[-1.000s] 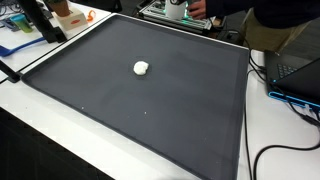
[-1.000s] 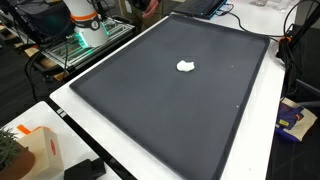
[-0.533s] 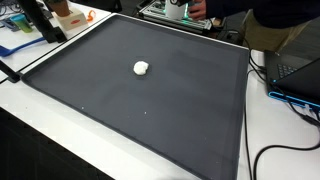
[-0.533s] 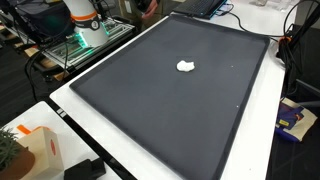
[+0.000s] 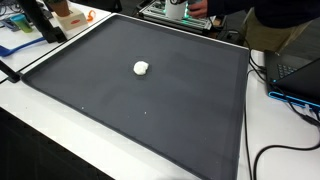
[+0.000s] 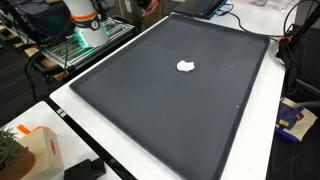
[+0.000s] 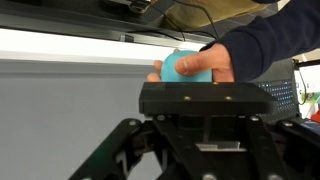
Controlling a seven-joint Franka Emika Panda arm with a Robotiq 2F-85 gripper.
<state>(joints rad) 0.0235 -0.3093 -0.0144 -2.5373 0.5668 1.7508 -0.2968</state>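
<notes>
Early stage, by the look: no grasp seen. In wrist view, black Robotiq gripper low in frame w/ fingertips in mid-frame, right at teal ball, fingers partly open; can't tell if holding anything. Just past gripper body: small teal round ball, pinched in person's bare hand w/ dark blue sleeve, up off the surface, white strip of desk edge behind. Can't tell which edge. Touching the hand only, as far as visible.

Lying on large dark grey mat that covers most of white desk: small white crumpled lump, alone, approx mid-mat, well in from every desk edge and corner. Same spot for white crumpled lump in both ext. views, w/ nothing near it.

Done: nothing taken by gripper, judging from this. Left: any grip at all.

Containers: none open w/ visible contents. Orange-and-white carton at desk corner nearest camera, beside green plant; contents hidden.
</notes>
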